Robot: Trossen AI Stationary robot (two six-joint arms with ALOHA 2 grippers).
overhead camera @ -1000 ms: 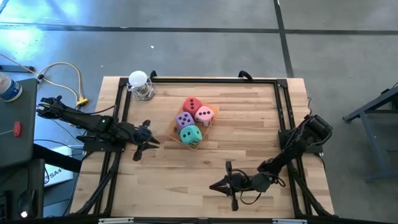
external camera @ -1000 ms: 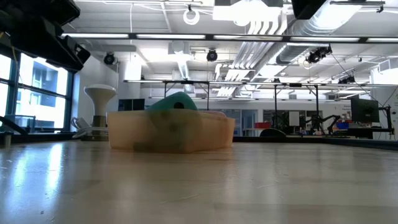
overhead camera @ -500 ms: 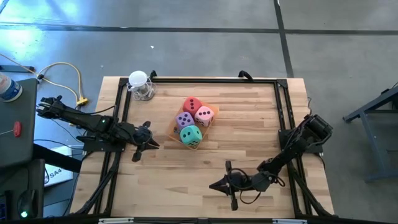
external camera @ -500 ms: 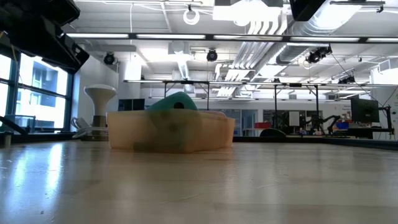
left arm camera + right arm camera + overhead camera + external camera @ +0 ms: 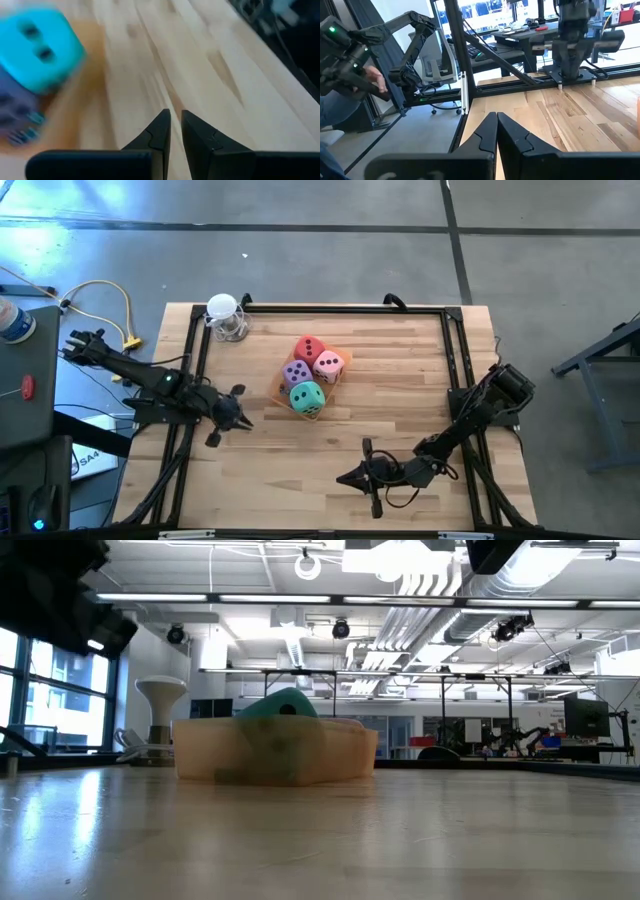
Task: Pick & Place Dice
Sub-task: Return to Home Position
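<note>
Though soft, cubic dice [image 5: 305,375] in translucent tray [image 5: 283,393]

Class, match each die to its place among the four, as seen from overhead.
1 red die
2 pink die
3 purple die
4 teal die

A leftmost
B rightmost
C nearest the right gripper
D topmost in the overhead view

Pairs: 1-D, 2-B, 3-A, 4-C.

All four sit in the orange tray; the left gripper hangs off to its left.

You've got a wooden table [image 5: 400,380] | white stand [image 5: 224,313] on its left-side corner | yellow cable [image 5: 127,315] on the floor beside it
</note>
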